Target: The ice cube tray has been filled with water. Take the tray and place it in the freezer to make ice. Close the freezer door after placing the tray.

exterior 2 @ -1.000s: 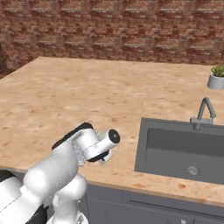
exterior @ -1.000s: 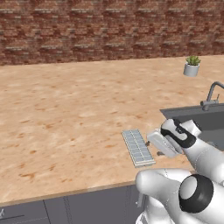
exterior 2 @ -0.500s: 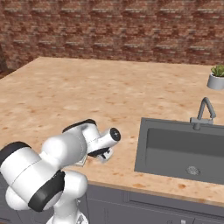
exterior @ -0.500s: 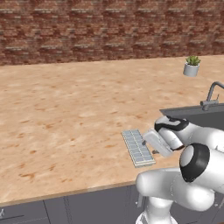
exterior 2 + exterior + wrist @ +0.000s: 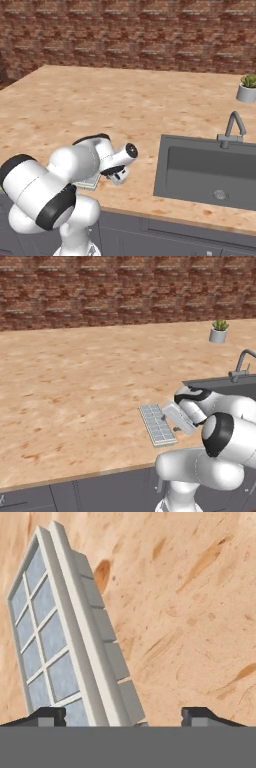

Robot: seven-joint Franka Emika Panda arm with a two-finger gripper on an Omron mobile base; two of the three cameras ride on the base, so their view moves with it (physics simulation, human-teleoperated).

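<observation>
Fingers (image 5: 121,716) spread, straddling ice cube tray (image 5: 65,642) edge

The near end of the ice cube tray (image 5: 65,647) is being cut off in the hand view, and most of it is being hidden by the arm in the right base view.

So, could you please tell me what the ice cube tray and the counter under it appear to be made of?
The ice cube tray looks like matte pale grey-white plastic: thin moulded walls, uniform colour, no shine. The counter reads as polished stone or a stone-look laminate, judging by its mottled tan surface with orange-brown flecks; the render leaves that open.
</observation>
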